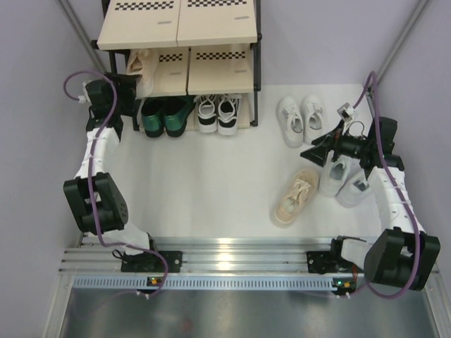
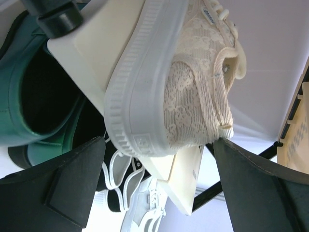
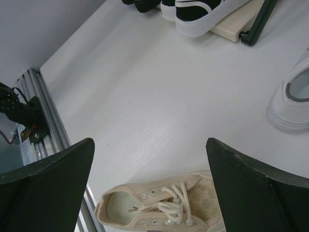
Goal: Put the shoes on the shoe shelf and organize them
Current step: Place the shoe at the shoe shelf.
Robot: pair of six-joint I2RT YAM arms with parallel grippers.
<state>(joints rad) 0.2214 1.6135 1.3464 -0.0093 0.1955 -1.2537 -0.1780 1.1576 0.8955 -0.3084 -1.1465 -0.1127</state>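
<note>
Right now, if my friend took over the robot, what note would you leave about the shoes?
Left end effector: open, fingers either side of the heel of one beige sneaker, which sits on the shoe shelf's middle board.
Right end effector: open, empty, above the other beige sneaker on the table.
Done: dark green shoes and black-and-white sneakers are on the bottom board.
Left to do: other beige sneaker, small white sneakers and larger white sneakers, all on the table.
</note>
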